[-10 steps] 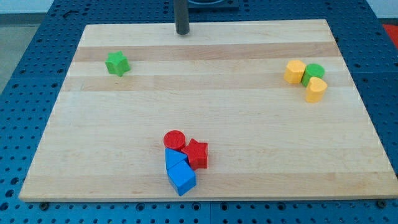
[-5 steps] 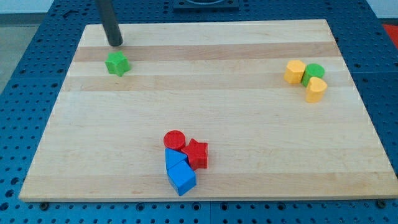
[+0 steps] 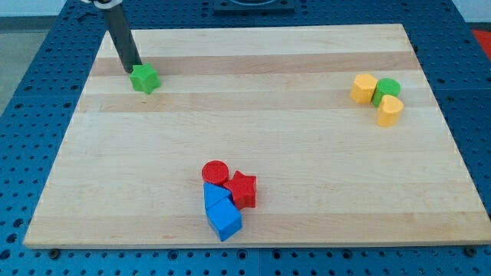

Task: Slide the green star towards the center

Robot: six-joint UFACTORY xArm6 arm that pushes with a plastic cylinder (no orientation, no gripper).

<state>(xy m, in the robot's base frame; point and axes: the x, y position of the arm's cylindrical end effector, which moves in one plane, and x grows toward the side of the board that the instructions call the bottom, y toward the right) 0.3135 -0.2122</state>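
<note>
Near the view's top left corner of the wooden table (image 3: 307, 153), the green star (image 3: 144, 79) lay well apart from the middle of the board. My tip (image 3: 133, 70) stood just at the star's upper left edge, touching it or very nearly so; which of the two could not be told. The end effector was only the plain dark rod, with no jaws to open or close, and it held nothing.

At the view's right, a yellow hexagon and a yellow heart sat packed against a green cylinder (image 3: 388, 89). Near the view's bottom centre, a red cylinder (image 3: 215, 172) and a red star (image 3: 242, 188) touched each other, and two blue blocks (image 3: 215, 196) (image 3: 225, 220) lay just below them, pressed together.
</note>
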